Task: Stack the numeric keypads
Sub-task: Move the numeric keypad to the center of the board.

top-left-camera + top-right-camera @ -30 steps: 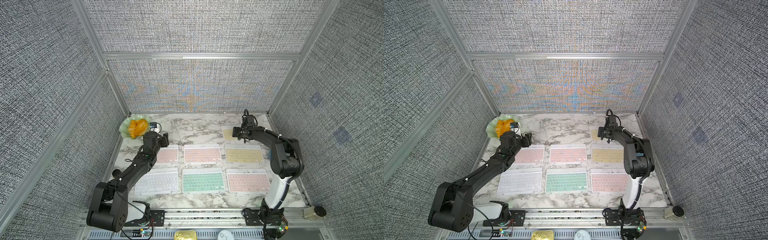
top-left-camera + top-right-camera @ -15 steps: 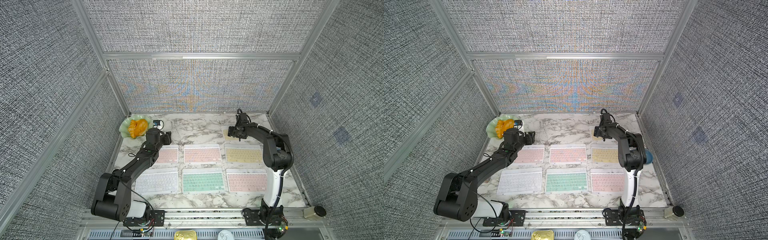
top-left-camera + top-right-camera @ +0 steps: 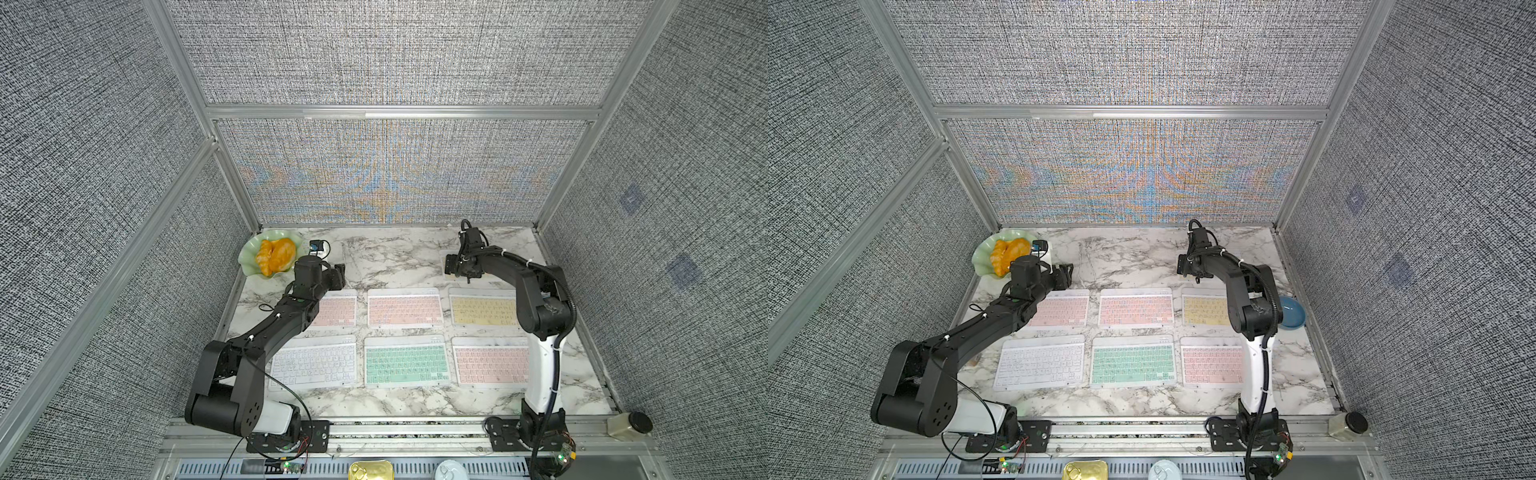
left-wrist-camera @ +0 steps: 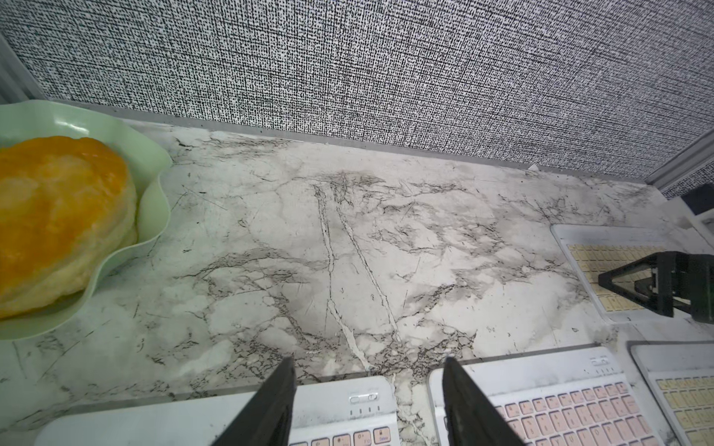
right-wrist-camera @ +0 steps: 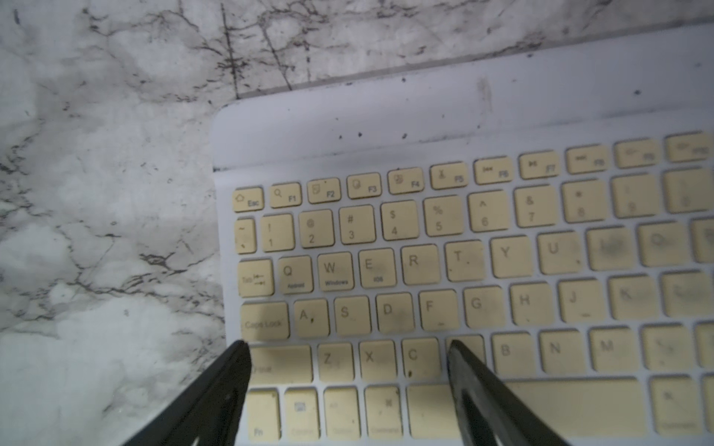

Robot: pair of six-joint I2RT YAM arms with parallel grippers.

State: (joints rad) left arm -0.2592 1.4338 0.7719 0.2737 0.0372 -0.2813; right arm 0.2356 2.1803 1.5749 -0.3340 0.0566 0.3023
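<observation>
Six keyboards lie flat in two rows on the marble table. The back row is pink (image 3: 338, 309), pink (image 3: 403, 307) and yellow (image 3: 482, 309). The front row is white (image 3: 313, 361), mint green (image 3: 405, 359) and pink (image 3: 490, 359). Another yellow keyboard (image 5: 425, 251) lies behind them at the back right. My right gripper (image 5: 347, 347) hangs open just over its left end, holding nothing. My left gripper (image 4: 367, 370) is open and empty above the far right corner of the back-left pink keyboard (image 4: 347, 405), beside its pink neighbour (image 4: 541, 397).
A green scalloped dish (image 3: 249, 262) with an orange pastry sits in the back left corner, near a small black and white device (image 3: 318, 248). A blue bowl (image 3: 1291, 313) stands by the right wall. A jar (image 3: 627, 424) rests on the front rail. Fabric walls enclose three sides.
The right gripper has moved left over the rear yellow keyboard. The left gripper has shifted a little right along the back-left pink keyboard's far edge, its jaws slightly narrower.
</observation>
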